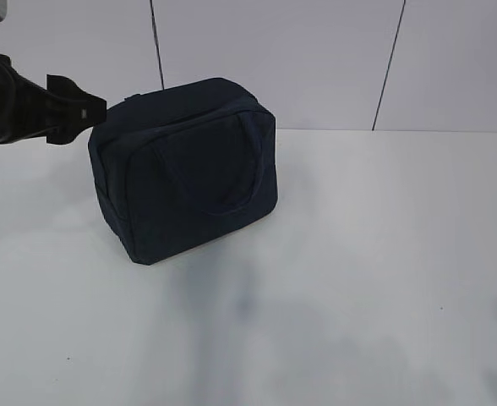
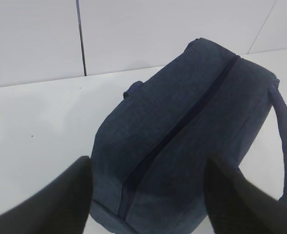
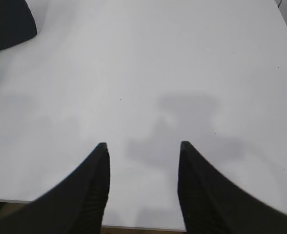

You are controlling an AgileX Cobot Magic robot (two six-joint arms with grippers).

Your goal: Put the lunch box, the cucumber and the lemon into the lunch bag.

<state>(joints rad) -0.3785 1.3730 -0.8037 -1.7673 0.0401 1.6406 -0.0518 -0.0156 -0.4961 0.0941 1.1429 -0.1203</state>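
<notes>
The dark navy lunch bag (image 1: 189, 169) stands upright on the white table, with its zipper (image 2: 192, 105) shut along the top and a loop handle (image 1: 232, 182) lying against its front. My left gripper (image 1: 92, 110) is at the bag's upper left end. In the left wrist view the lunch bag (image 2: 153, 112) fills the space between the gripper's (image 2: 148, 160) open fingers; I cannot tell if they touch it. My right gripper (image 3: 143, 144) hangs open over bare table, with a corner of the lunch bag (image 3: 7, 24) far off. The lunch box, cucumber and lemon are out of view.
The white table (image 1: 384, 279) spreads to the right of and in front of the bag. A pale panelled wall (image 1: 316, 59) rises just behind it. The table's near edge (image 3: 143, 228) shows below my right gripper's fingers.
</notes>
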